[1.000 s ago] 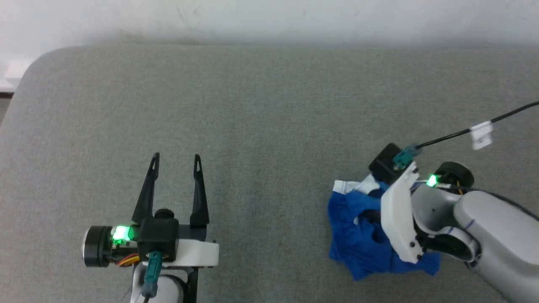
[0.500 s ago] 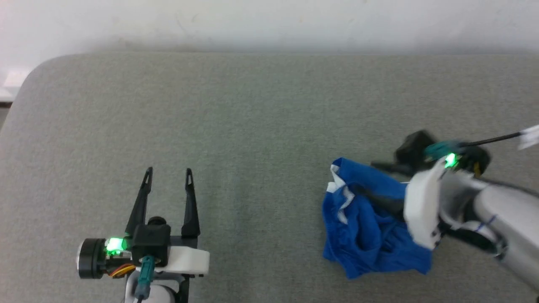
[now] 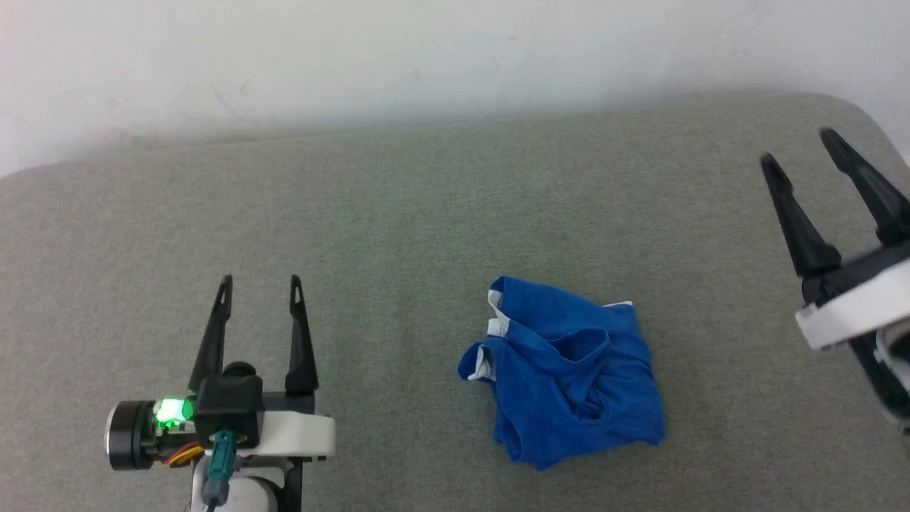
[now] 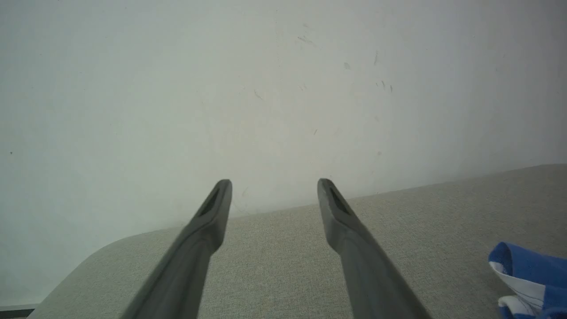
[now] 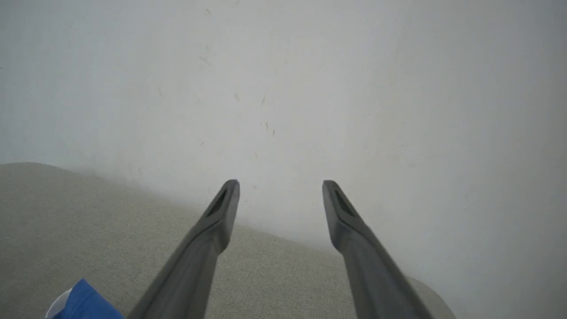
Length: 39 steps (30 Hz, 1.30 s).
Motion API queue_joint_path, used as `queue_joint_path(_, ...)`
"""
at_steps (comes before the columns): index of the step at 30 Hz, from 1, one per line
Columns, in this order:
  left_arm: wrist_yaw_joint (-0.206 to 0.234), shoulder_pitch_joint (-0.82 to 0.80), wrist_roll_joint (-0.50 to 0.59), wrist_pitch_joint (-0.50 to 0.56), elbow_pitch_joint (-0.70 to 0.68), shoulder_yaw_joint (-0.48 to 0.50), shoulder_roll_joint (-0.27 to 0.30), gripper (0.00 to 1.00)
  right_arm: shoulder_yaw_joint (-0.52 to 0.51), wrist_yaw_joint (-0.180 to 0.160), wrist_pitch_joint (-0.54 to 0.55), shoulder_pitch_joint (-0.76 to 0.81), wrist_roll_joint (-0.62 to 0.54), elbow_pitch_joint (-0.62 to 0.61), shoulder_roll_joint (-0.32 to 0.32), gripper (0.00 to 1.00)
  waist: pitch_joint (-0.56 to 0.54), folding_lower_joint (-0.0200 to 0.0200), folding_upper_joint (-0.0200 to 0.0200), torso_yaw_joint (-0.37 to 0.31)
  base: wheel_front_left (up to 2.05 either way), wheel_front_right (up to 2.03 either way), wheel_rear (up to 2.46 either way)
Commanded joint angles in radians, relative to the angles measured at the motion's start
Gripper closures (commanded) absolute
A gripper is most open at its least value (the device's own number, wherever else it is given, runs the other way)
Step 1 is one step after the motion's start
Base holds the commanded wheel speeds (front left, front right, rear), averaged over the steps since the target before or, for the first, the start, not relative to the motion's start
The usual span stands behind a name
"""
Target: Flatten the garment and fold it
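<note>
The garment (image 3: pixel 569 370) lies crumpled in a bright blue heap with white edging on the grey padded surface (image 3: pixel 426 213), right of centre. Nothing touches it. A corner of the garment (image 4: pixel 529 277) shows at the left wrist view's lower right, and a blue scrap of the garment (image 5: pixel 84 305) at the right wrist view's bottom left. My left gripper (image 3: pixel 259 282) rests open at the lower left, well apart from the cloth. My right gripper (image 3: pixel 796 148) stands open at the far right edge, raised and empty, fingers pointing toward the wall.
A pale wall (image 3: pixel 426 57) runs along the back of the surface. The surface's rounded right corner (image 3: pixel 864 114) lies near my right gripper. Bare grey fabric stretches between the left gripper and the heap.
My right gripper opened, let go of the garment and drew away to the right and up. The heap now lies loose. The head camera has shifted, so the whole scene sits further left.
</note>
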Motion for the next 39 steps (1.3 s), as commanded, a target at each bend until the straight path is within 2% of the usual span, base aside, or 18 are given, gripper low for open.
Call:
queue_joint_path(1, -0.006, 0.014, 0.000, -0.005, -0.007, 0.010, -0.003, 0.00, -0.085, -0.001, -0.027, 0.069, -0.068, -0.008, 0.070, 0.00, -0.012, 0.0001, 0.0000, -0.013, 0.00, 0.00, 0.00)
queue_joint_path(5, -0.011, 0.021, -0.001, -0.005, -0.016, 0.020, -0.010, 0.00, -0.258, -0.001, -0.053, 0.223, -0.183, -0.076, 0.235, 0.00, -0.015, 0.0001, 0.0000, -0.012, 0.00, 0.00, 0.00)
queue_joint_path(10, -0.026, 0.035, -0.001, -0.005, -0.021, 0.024, -0.018, 0.00, -0.381, -0.001, -0.057, 0.378, -0.268, -0.200, 0.424, 0.00, -0.021, 0.0001, 0.0000, -0.001, 0.00, 0.00, 0.00)
queue_joint_path(13, -0.036, 0.042, 0.000, -0.005, -0.022, 0.026, -0.020, 0.00, -0.422, -0.001, -0.057, 0.434, -0.288, -0.258, 0.481, 0.00, -0.023, 0.0001, 0.0000, 0.005, 0.00, 0.00, 0.00)
queue_joint_path(17, -0.036, 0.043, 0.000, -0.005, -0.029, 0.040, -0.027, 0.00, -0.446, -0.001, -0.057, 0.426, -0.292, -0.316, 0.502, 0.00, -0.021, 0.0001, 0.0000, 0.007, 0.00, 0.00, 0.00)
queue_joint_path(21, -0.043, 0.039, -0.005, -0.005, -0.034, 0.053, -0.036, 0.00, -0.429, -0.001, -0.049, 0.327, -0.283, -0.315, 0.432, 0.00, -0.021, 0.0001, 0.0000, 0.010, 0.00, 0.00, 0.00)
queue_joint_path(24, -0.047, 0.039, -0.007, -0.005, -0.035, 0.060, -0.040, 0.00, -0.401, -0.001, 0.014, 0.259, -0.247, -0.300, 0.377, 0.00, -0.022, 0.0001, 0.0000, 0.014, 0.00, 0.00, 0.00)
queue_joint_path(26, -0.050, 0.042, -0.007, -0.005, -0.038, 0.068, -0.044, 0.00, -0.349, -0.001, 0.134, 0.197, -0.212, -0.263, 0.301, 0.00, -0.020, 0.0001, 0.0000, 0.021, 0.00, 0.00, 0.00)
queue_joint_path(30, -0.057, 0.048, -0.001, -0.005, -0.041, 0.074, -0.051, 0.00, -0.191, -0.001, 0.453, 0.092, -0.074, -0.197, 0.155, 0.00, -0.012, 0.0001, 0.0000, 0.038, 0.00, 0.00, 0.00)
queue_joint_path(34, -0.062, 0.048, 0.004, -0.005, -0.039, 0.073, -0.063, 0.00, -0.025, -0.001, 0.698, 0.006, 0.055, -0.138, 0.022, 0.00, 0.005, 0.0001, 0.0000, 0.063, 0.00, 0.00, 0.00)
queue_joint_path(37, -0.064, 0.041, 0.008, -0.005, -0.039, 0.069, -0.073, 0.00, 0.109, -0.001, 0.858, -0.022, 0.166, -0.103, -0.046, 0.00, 0.023, 0.0001, 0.0000, 0.082, 0.00, 0.00, 0.00)
queue_joint_path(39, -0.066, 0.035, 0.009, -0.005, -0.039, 0.066, -0.080, 0.00, 0.173, -0.001, 0.936, -0.032, 0.239, -0.076, -0.064, 0.00, 0.040, 0.0001, 0.0000, 0.095, 0.00, 0.00, 0.00)
